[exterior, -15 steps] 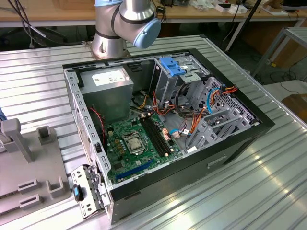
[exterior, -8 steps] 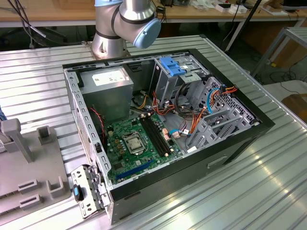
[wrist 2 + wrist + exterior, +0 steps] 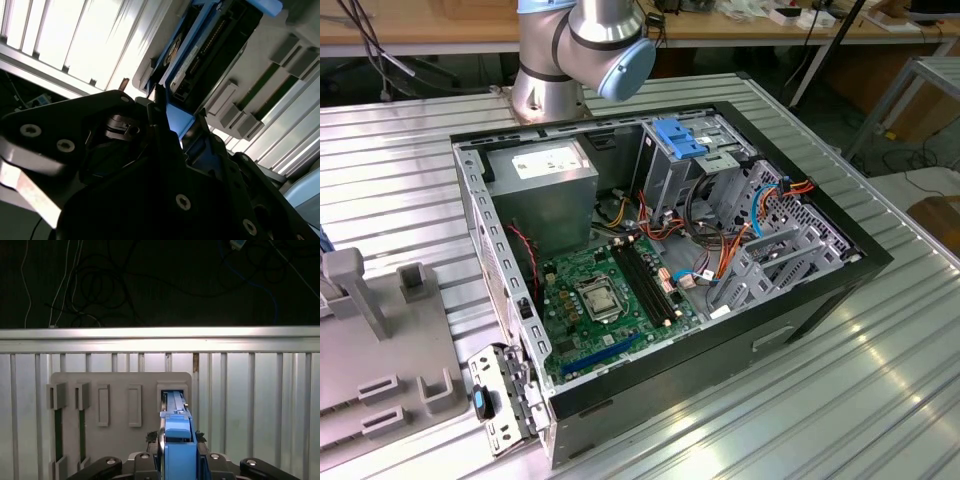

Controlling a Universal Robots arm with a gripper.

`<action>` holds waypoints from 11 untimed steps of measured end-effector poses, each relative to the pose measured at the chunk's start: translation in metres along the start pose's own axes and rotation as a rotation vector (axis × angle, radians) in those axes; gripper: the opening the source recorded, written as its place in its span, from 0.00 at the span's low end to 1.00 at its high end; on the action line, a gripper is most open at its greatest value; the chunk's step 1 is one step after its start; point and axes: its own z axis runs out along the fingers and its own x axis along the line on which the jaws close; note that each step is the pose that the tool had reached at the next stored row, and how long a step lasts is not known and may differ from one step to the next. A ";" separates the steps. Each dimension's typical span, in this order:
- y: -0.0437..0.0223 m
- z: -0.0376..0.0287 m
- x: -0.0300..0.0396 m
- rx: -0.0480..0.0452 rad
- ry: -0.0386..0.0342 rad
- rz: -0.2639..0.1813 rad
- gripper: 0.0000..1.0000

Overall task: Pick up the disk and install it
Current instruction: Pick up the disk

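The disk (image 3: pixel 177 440), grey metal in a bright blue carrier, stands on edge in a grey slotted rack (image 3: pixel 120 382).

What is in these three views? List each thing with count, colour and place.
table: one, silver, ribbed, under everything
computer case: one, black, open, on the table
motherboard: one, green, inside the case
power supply: one, grey, inside the case
fixture tray: one, grey, slotted, on the table
disk: one, blue-framed, standing in a tray slot
arm: one, grey and pale blue, base beside the case
gripper: one, black, at the disk's blue handle
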 end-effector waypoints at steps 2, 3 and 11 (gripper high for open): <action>-0.0001 -0.0014 0.0001 0.0002 0.0007 0.000 0.37; -0.0001 -0.0020 0.0001 0.0004 0.0010 0.000 0.37; -0.0004 -0.0077 0.0004 0.0012 0.0021 0.000 0.37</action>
